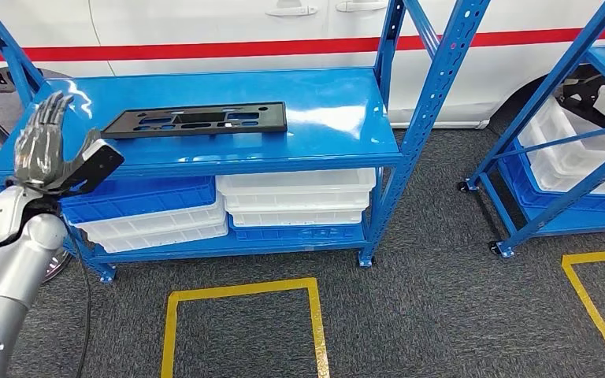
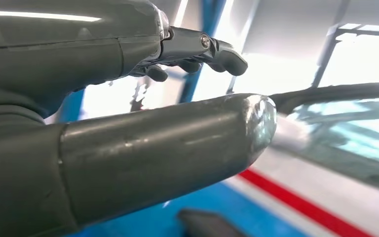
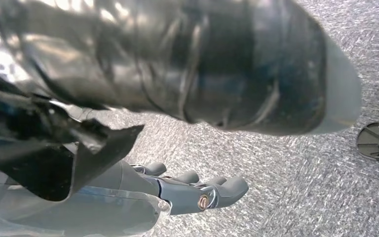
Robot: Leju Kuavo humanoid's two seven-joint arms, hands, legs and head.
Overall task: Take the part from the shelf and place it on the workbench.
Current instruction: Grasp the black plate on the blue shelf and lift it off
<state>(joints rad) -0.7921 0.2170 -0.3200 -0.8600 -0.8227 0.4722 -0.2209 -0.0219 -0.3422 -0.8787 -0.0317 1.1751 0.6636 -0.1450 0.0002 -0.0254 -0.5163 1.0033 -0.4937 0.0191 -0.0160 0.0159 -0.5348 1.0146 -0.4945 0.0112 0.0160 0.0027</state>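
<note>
White vehicle (image 1: 205,31) with a red stripe stands behind everything as backdrop, not part of the job.

Blue shelf (image 1: 339,110) in front of it: its top deck sits at reach height, likely why the part was staged there. Lower levels hold stacked blue and white bins (image 1: 295,197), well clear of the top.

A second blue rack (image 1: 551,150) stands off to the right. Yellow floor squares (image 1: 240,323) on grey carpet probably mark standing spots.

Part (image 1: 197,120): flat black plate with cut-outs, lying flat on the deck toward its left half, untouched.

Left hand (image 1: 43,146): raised at the shelf's left end, fingers spread and upright, holding nothing. It reads as an approach posture, near the part's left end but apart from it.

Right hand (image 3: 192,190): hanging over the carpet, fingers loosely extended, empty.
</note>
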